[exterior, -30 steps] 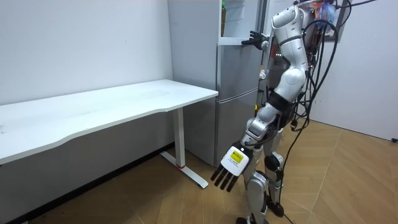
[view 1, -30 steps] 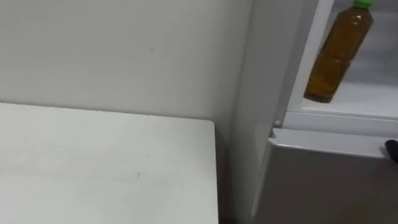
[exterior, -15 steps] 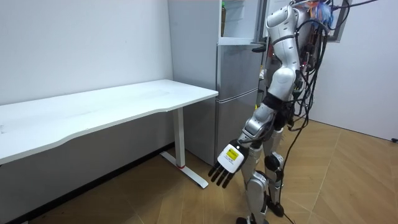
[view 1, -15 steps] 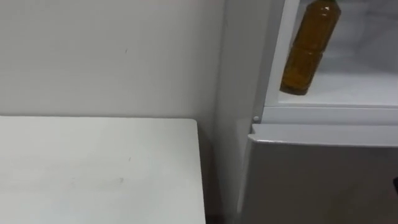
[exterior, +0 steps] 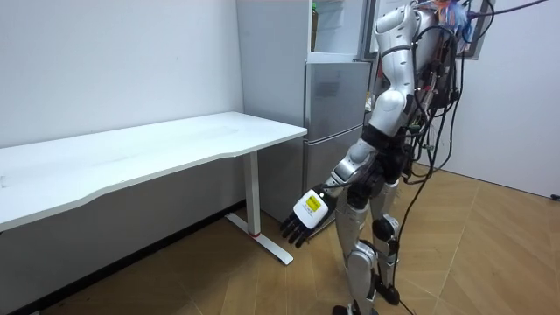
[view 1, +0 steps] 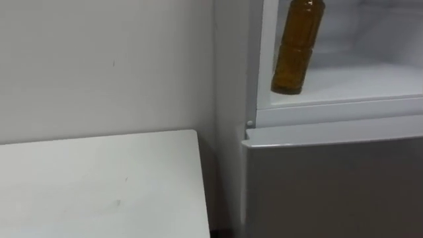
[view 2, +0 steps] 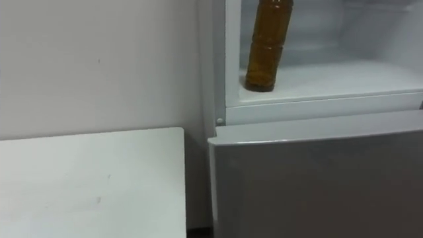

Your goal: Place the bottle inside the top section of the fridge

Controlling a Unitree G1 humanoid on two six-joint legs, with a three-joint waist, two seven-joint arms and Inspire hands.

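In the left eye view the bottle [view 1: 296,47] stands on its base on the white shelf [view 1: 360,82] of the fridge's open upper compartment; its long axis runs up and down, leaning a little with the top toward the robot's right; the neck points up and is cut off by the top edge, so the cap is not seen; the liquid inside is amber-brown. It sits at the shelf's front left corner, just beside the white inner frame [view 1: 258,59] on that side, and no hand touches it. Below the shelf the grey lower door [view 1: 330,188] is closed; to the left of the fridge lies the white table [view 1: 99,188], its corner close to the fridge's side, with the pale wall [view 1: 99,59] behind it.

In the right eye view the bottle shows in the same corner, upright on its base, with bare shelf stretching away to its right.

In the room view the robot stands upright on the wooden floor [exterior: 201,280], close before the fridge and just past the end of the table; its left hand [exterior: 302,214] hangs low at the table's side of its body, level with its thigh, fingers straight and slack, pointing down, holding nothing; the upper door [exterior: 367,26] stands open beside the robot's head.
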